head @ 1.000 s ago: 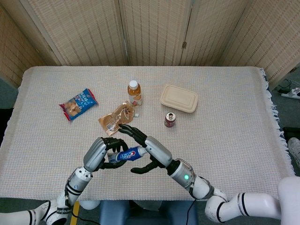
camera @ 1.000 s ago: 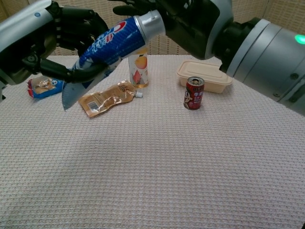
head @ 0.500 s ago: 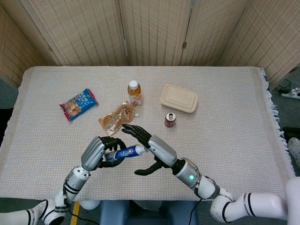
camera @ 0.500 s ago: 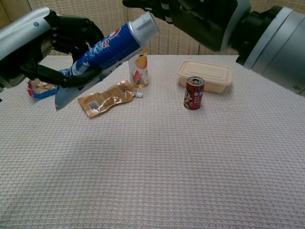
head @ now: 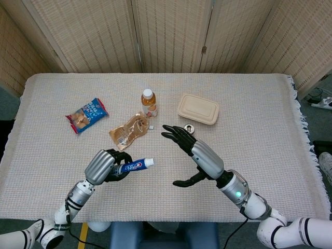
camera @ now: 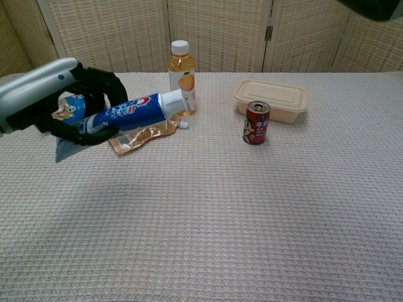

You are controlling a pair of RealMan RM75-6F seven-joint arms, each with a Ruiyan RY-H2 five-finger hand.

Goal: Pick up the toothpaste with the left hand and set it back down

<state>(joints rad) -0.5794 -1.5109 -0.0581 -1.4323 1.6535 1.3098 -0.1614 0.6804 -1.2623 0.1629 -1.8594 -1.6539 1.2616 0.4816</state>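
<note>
Seemingly glossy toothpaste tube (camera: 129, 113) in left hand (camera: 75, 104)

Bottle (camera: 180, 74), can (camera: 255, 123), lidded box (camera: 271, 99), snack bag (head: 86, 114)

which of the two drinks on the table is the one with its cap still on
The orange juice bottle at the back, standing upright with a white screw cap. The short red can beside the takeout box has a bare metal top instead.

Red can (head: 190, 128) mostly hidden behind the right hand (head: 196, 151) in the head view, snack bag (camera: 68, 107) near the table's left edge largely covered by the left hand (camera: 69, 100) in the chest view, toothpaste (camera: 129, 112) tail end wrapped in dark fingers
</note>
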